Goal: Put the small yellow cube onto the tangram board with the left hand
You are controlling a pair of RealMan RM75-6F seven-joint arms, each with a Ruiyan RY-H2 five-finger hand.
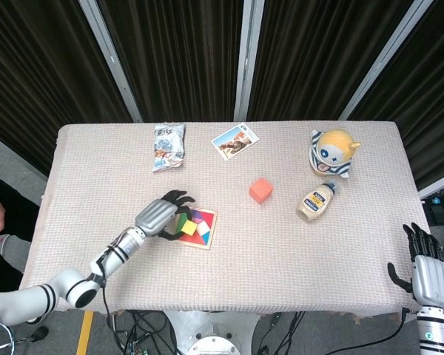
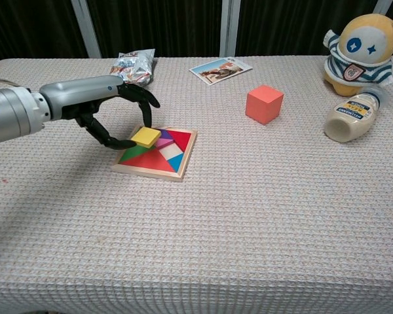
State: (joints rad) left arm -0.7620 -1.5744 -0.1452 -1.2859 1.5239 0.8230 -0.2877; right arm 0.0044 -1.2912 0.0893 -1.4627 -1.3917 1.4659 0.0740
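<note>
Pinching small yellow cube (image 2: 145, 137) between fingertips, left robot hand (image 2: 115, 111) is holding it over left part of tangram board (image 2: 173, 166). Right robot hand (image 1: 424, 268) is resting open-fingered at table (image 2: 262, 216) edge, holding nothing.

Left arm stretched out, right one parked down low.

Left hand (image 2: 121, 114) reaching in from the left side, dark fingers (image 2: 141, 98) arched over and thumb tucked under, pinching something between them. Right hand (image 1: 422, 268) sitting at the lower right corner, fingers pointing up and spread a bit, holding nothing.
</note>
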